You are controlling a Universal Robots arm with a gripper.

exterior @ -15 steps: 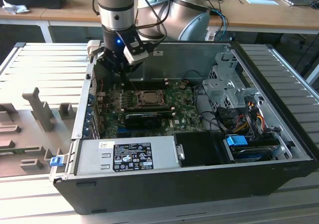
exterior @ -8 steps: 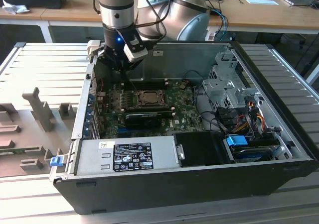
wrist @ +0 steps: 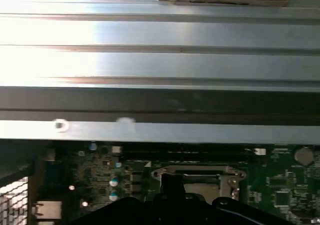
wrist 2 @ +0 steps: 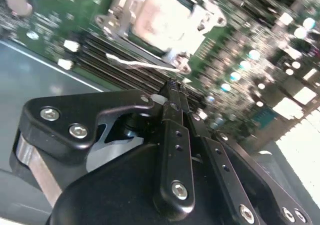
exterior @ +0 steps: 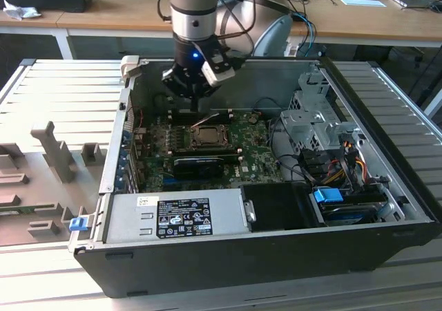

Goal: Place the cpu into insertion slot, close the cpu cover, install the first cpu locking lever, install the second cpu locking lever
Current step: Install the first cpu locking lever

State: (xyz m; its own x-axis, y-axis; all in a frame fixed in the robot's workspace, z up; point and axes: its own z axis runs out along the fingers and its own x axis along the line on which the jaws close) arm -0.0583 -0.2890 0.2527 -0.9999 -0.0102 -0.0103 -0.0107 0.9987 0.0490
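- Nearest the camera in the second wrist view, the black gripper (wrist 2: 172, 87) has its fingers pressed together, holding nothing.
- Just beyond its tips lies a thin silvery locking lever (wrist 2: 142, 64), its long axis running across them.
- Past the lever sits the cpu (wrist 2: 162, 17), already in the insertion slot (wrist 2: 210, 15).
- In the exterior view, the gripper (exterior: 196, 106) hangs inside the open computer case (exterior: 276, 256), just behind the insertion slot (exterior: 207, 136).
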